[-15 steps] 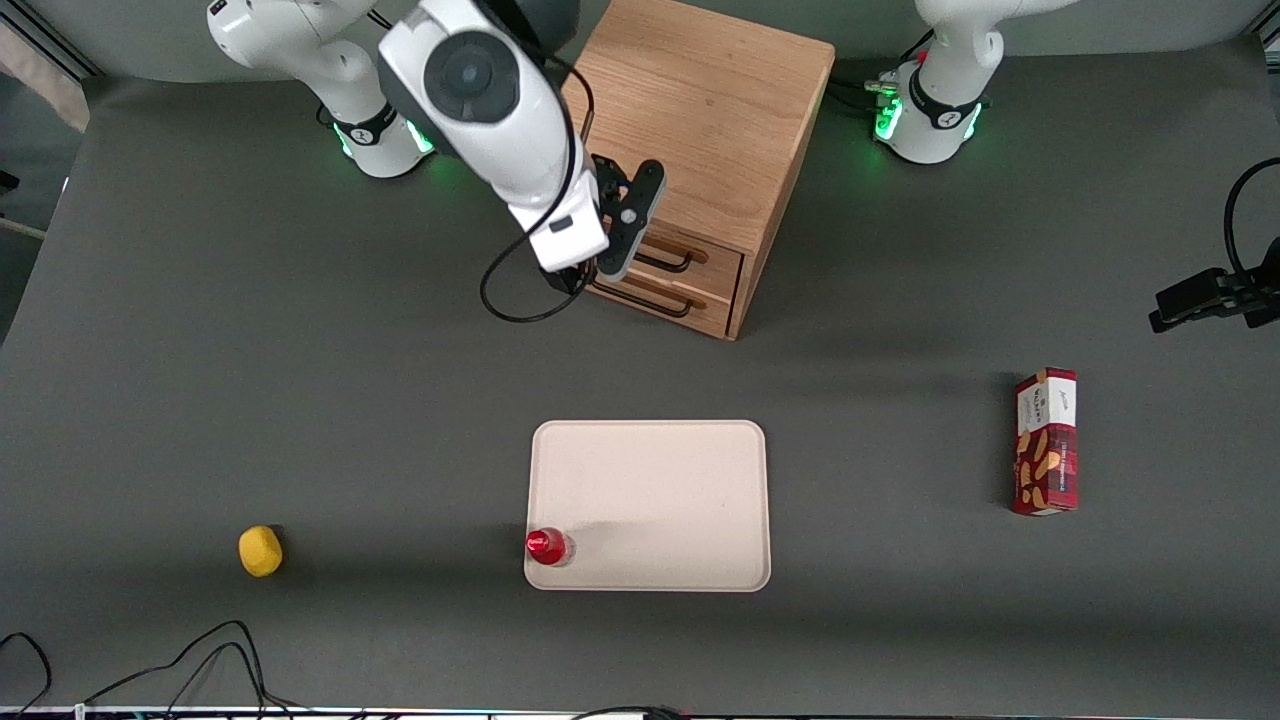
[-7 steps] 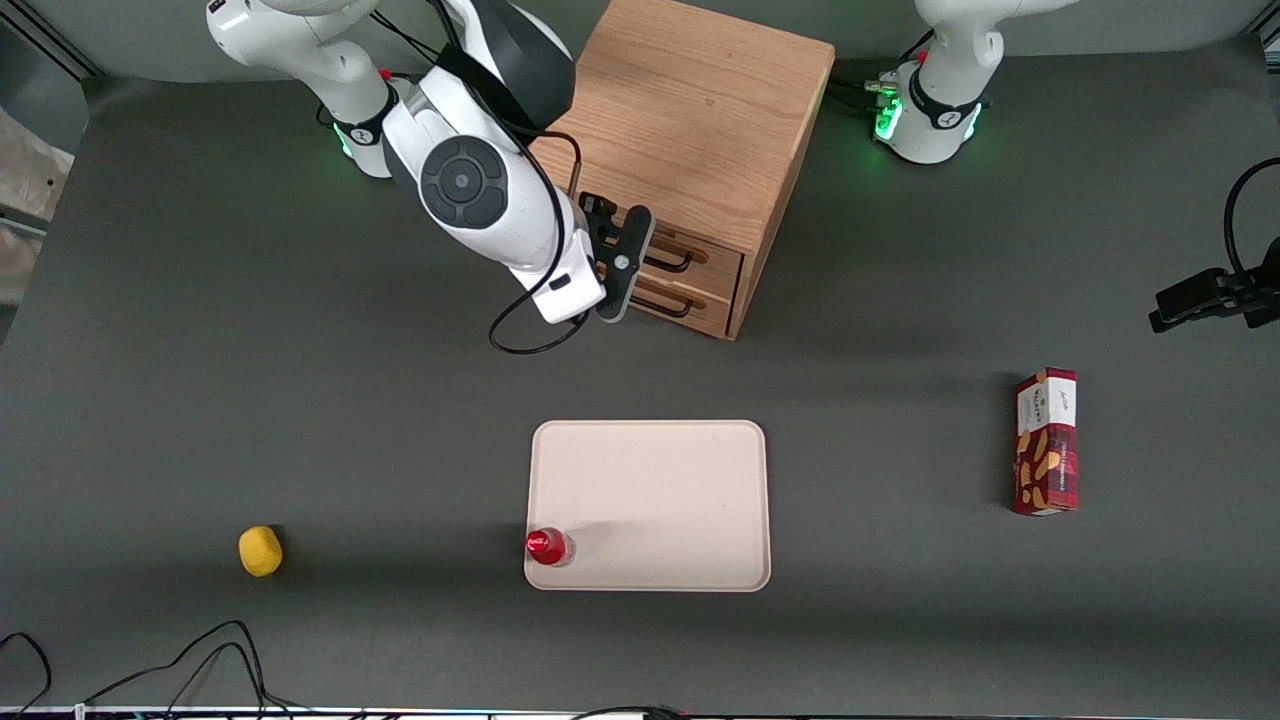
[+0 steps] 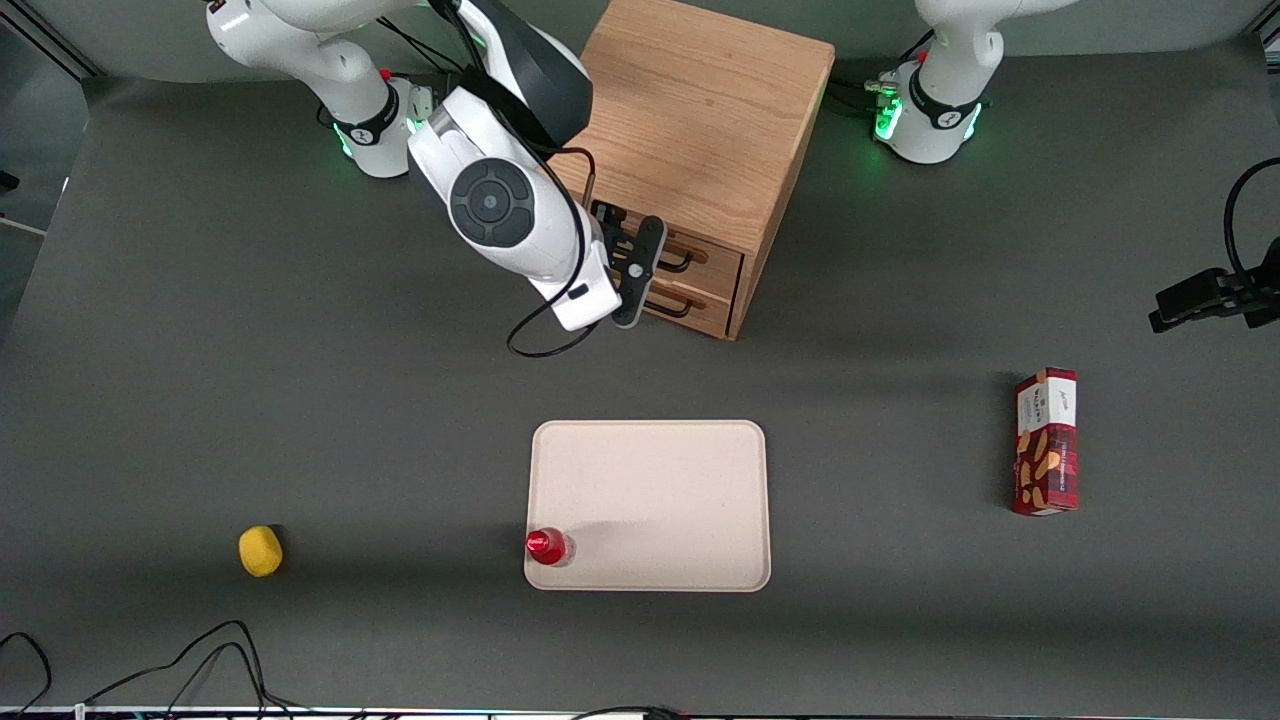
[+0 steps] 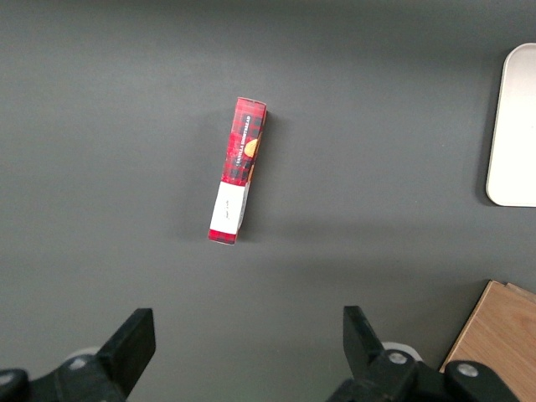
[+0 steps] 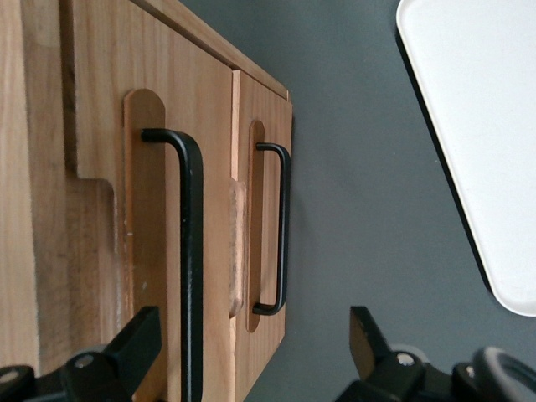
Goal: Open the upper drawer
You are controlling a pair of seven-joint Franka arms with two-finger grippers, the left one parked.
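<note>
The oak cabinet stands at the back of the table, its two drawer fronts facing the front camera. The upper drawer has a black bar handle, and both drawers look shut. My right gripper is open, close in front of the drawer fronts at handle height. In the right wrist view the upper drawer's handle runs between my spread fingers, close to one of them. My gripper holds nothing. The lower drawer's handle lies farther off, nearer the table.
A cream tray lies nearer the front camera than the cabinet, with a red-capped bottle at its corner. A yellow ball lies toward the working arm's end. A red snack box lies toward the parked arm's end.
My arm has swung down and my gripper has dropped from the cabinet's top edge to drawer-handle height, then edged slightly toward the parked arm's end. The drawers have not moved.
</note>
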